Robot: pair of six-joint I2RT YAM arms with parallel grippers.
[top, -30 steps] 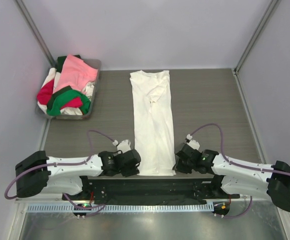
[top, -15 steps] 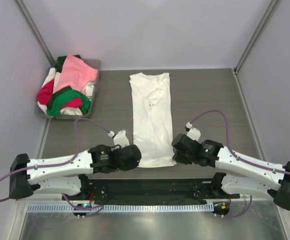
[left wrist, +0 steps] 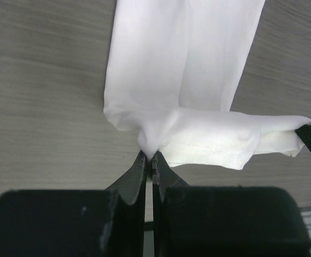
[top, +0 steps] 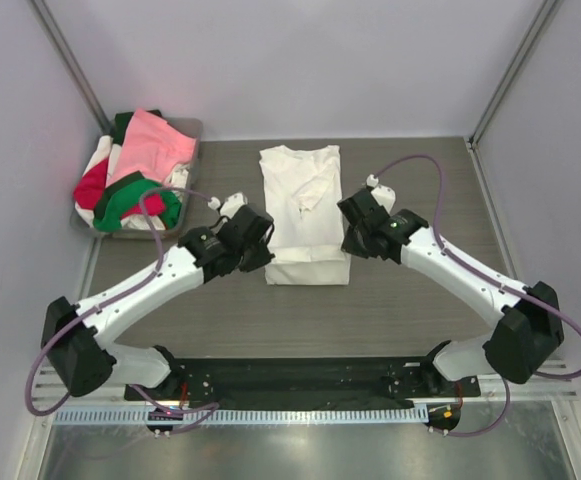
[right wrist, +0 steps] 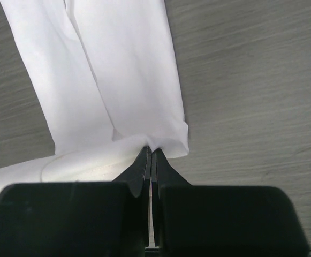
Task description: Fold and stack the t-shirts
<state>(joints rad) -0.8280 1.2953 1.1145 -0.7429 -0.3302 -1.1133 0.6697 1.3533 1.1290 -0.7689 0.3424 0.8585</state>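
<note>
A plain white t-shirt [top: 305, 200] lies folded into a long strip in the middle of the table, neck at the far end. Its near hem is lifted and doubled back over the strip. My left gripper [top: 267, 252] is shut on the hem's left corner [left wrist: 151, 145]. My right gripper [top: 347, 240] is shut on the hem's right corner [right wrist: 154, 143]. The white t-shirt shows in both wrist views [left wrist: 182, 64] [right wrist: 118, 75]. Pink, red, green and white t-shirts [top: 135, 180] lie heaped at the far left.
The heap of shirts sits in a shallow grey tray [top: 192, 130] at the far left corner. Grey walls stand close on both sides and at the back. Both arms reach over the middle of the wood-grain table [top: 420, 180].
Both grippers have carried the shirt's near hem away from the table's front edge toward the neck, so the strip now shows much shorter. The arms have stretched out over the table.
</note>
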